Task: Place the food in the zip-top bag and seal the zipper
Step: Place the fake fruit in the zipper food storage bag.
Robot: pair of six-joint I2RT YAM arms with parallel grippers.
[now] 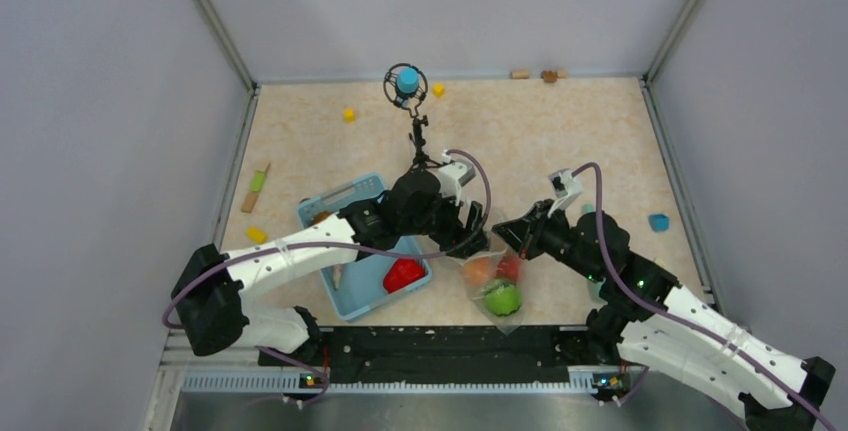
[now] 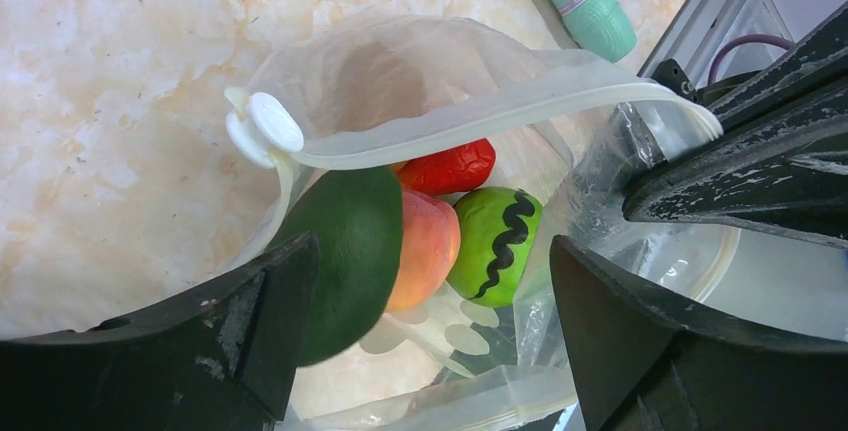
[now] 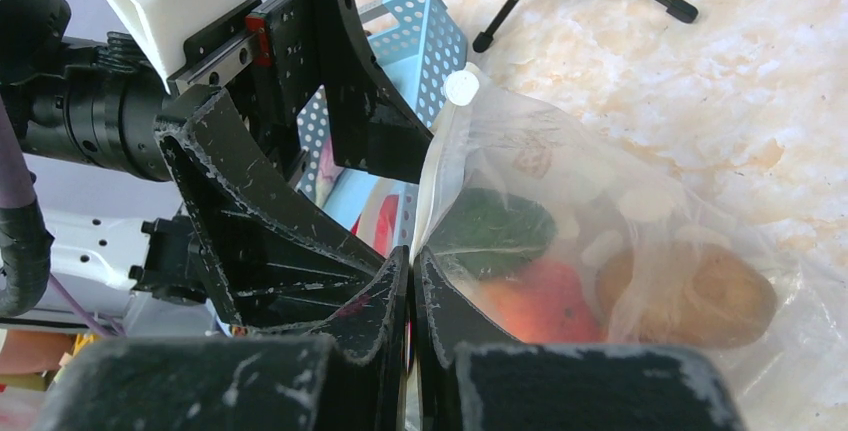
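A clear, dotted zip-top bag (image 2: 400, 71) is seen at the middle of the desk (image 1: 560, 141), between the two arms, with its mouth gaping. A dark green piece (image 2: 350, 251), an orange piece (image 2: 430, 246), a bright green fruit (image 2: 495, 241) and a red piece (image 2: 450, 166) are packed inside. The left pincer (image 2: 430, 261) is spread wide over the mouth, with nothing gripped. The right pincer (image 3: 412, 281) is pressed shut on the bag's mouth edge. A red pepper (image 1: 403, 274) is seen in the blue basket (image 1: 340, 196). The film is judged thin, limp and slippery, so the firmer zipper (image 2: 380, 151) is judged the best place to be gripped.
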